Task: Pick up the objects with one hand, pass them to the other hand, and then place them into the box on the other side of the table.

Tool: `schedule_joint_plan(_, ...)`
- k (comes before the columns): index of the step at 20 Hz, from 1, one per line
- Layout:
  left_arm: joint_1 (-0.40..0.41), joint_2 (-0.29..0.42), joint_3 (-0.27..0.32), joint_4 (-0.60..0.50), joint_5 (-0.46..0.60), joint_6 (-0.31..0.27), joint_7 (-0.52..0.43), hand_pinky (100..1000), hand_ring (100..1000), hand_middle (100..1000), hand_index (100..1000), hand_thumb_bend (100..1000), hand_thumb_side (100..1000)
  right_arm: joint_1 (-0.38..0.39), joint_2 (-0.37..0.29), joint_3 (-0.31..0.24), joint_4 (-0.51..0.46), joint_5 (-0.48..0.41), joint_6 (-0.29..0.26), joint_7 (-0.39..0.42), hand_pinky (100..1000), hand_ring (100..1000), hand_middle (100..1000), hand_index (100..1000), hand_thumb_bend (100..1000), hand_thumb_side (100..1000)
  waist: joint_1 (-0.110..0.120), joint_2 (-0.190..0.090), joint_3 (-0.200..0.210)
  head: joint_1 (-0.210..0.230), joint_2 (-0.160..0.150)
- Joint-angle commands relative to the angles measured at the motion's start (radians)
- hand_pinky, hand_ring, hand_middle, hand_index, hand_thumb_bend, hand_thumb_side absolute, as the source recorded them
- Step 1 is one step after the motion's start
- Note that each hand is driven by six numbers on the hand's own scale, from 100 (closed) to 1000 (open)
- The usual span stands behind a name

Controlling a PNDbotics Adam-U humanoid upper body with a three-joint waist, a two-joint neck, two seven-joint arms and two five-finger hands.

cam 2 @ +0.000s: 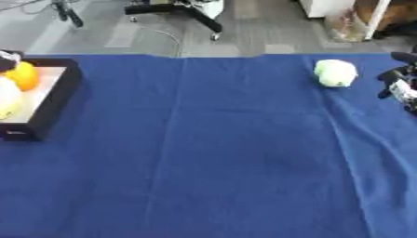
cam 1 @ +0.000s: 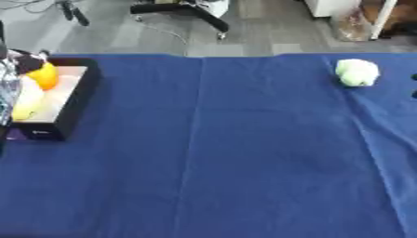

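Sitting near the right hand [cam 2: 400, 86], fingers unclear, a rounded pale-green object [cam 2: 335, 73].

One box [cam 1: 77, 100], one orange fruit [cam 1: 45, 76], one yellow object [cam 1: 27, 103], one pale green object [cam 1: 357, 72].

Grey floor behind a table draped in blue cloth; furniture and clutter along the far edge.

Blue cloth [cam 1: 244, 153] covers the whole table, with long creases running front to back and a ridge on the right side. Beyond it, grey floor [cam 1: 106, 32], smooth, with faint seams and even light. Black chair base [cam 1: 191, 11] with splayed legs and a caster stands upper centre, a thin cable [cam 2: 159, 32] trailing on the floor near it. Upper right: a white upright post [cam 1: 381, 18], a white cabinet side [cam 1: 330, 7], a brownish bundle [cam 1: 354, 23] at its foot. Dark stand legs [cam 1: 71, 11] upper left.
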Motion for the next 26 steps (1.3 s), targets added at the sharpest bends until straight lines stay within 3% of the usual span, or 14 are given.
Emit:
schedule_joint_plan(1, -0.016, 0.014, 0.008, -0.232, 0.162, -0.049, 0.145, 811, 770, 780, 927, 439, 556, -0.037, -0.054, -0.015, 0.006, 0.017, -0.001, -0.028, 790, 593, 687, 949, 100, 617, 0.001, -0.035, 0.004, -0.035, -0.003)
schedule_joint_plan(6, -0.017, -0.039, -0.042, -0.523, 0.460, -0.242, 0.289, 789, 747, 756, 906, 360, 494, -0.112, -0.094, -0.014, 0.086, 0.048, -0.005, -0.109, 800, 605, 704, 952, 100, 549, -0.009, -0.032, 0.012, -0.145, -0.003)
schedule_joint_plan(7, -0.018, -0.056, -0.055, -0.566, 0.504, -0.280, 0.289, 788, 747, 756, 906, 347, 495, -0.135, -0.102, -0.011, 0.108, 0.062, -0.009, -0.128, 806, 614, 722, 955, 100, 684, -0.011, -0.031, 0.014, -0.177, -0.003)
schedule_joint_plan(8, -0.021, -0.077, -0.068, -0.605, 0.542, -0.316, 0.282, 787, 745, 754, 903, 336, 484, -0.161, -0.109, -0.007, 0.135, 0.081, -0.013, -0.147, 806, 614, 718, 955, 100, 511, -0.013, -0.029, 0.017, -0.219, -0.003)
schedule_joint_plan(9, -0.022, -0.095, -0.078, -0.636, 0.573, -0.343, 0.271, 786, 744, 754, 902, 332, 483, -0.185, -0.114, -0.001, 0.163, 0.099, -0.019, -0.164, 807, 616, 720, 956, 100, 506, -0.015, -0.028, 0.019, -0.244, -0.003)
schedule_joint_plan(10, -0.022, -0.117, -0.084, -0.655, 0.601, -0.356, 0.261, 776, 730, 719, 885, 332, 483, -0.200, -0.116, 0.004, 0.186, 0.115, -0.027, -0.178, 804, 625, 743, 963, 100, 569, -0.017, -0.027, 0.018, -0.271, -0.003)
schedule_joint_plan(11, -0.021, -0.157, -0.108, -0.692, 0.647, -0.382, 0.240, 776, 730, 742, 896, 265, 521, -0.248, -0.119, 0.012, 0.236, 0.143, -0.030, -0.190, 803, 624, 741, 963, 100, 444, -0.020, -0.024, 0.021, -0.323, -0.003)
schedule_joint_plan(13, -0.001, -0.225, -0.158, -0.755, 0.738, -0.434, 0.190, 770, 719, 738, 898, 220, 568, -0.363, -0.121, 0.026, 0.394, 0.227, -0.044, -0.231, 799, 605, 757, 965, 100, 407, -0.022, -0.016, 0.029, -0.396, -0.003)
schedule_joint_plan(15, 0.015, -0.294, -0.183, -0.790, 0.785, -0.466, 0.144, 764, 711, 732, 892, 211, 592, -0.458, -0.119, 0.035, 0.552, 0.330, -0.071, -0.290, 808, 635, 786, 972, 100, 383, -0.017, -0.009, 0.044, -0.441, -0.003)
schedule_joint_plan(17, 0.030, -0.349, -0.211, -0.801, 0.831, -0.484, 0.117, 756, 698, 721, 889, 181, 646, -0.528, -0.103, 0.027, 0.683, 0.420, -0.085, -0.347, 823, 689, 829, 980, 100, 423, -0.013, -0.001, 0.057, -0.471, -0.003)
schedule_joint_plan(20, 0.055, -0.417, -0.265, -0.805, 0.881, -0.504, 0.062, 749, 687, 715, 890, 156, 709, -0.610, -0.069, 0.001, 0.853, 0.552, -0.065, -0.418, 843, 745, 864, 992, 100, 469, -0.008, 0.013, 0.079, -0.518, -0.003)
schedule_joint_plan(23, 0.086, -0.482, -0.301, -0.805, 0.916, -0.524, 0.024, 745, 680, 709, 889, 151, 734, -0.658, -0.036, -0.040, 0.953, 0.648, -0.019, -0.481, 843, 744, 863, 993, 100, 499, -0.002, 0.023, 0.105, -0.563, -0.003)
schedule_joint_plan(26, 0.104, -0.513, -0.319, -0.804, 0.931, -0.532, 0.006, 738, 667, 701, 887, 138, 764, -0.676, -0.020, -0.067, 0.993, 0.689, 0.013, -0.527, 844, 741, 860, 992, 100, 517, 0.003, 0.030, 0.127, -0.597, -0.003)
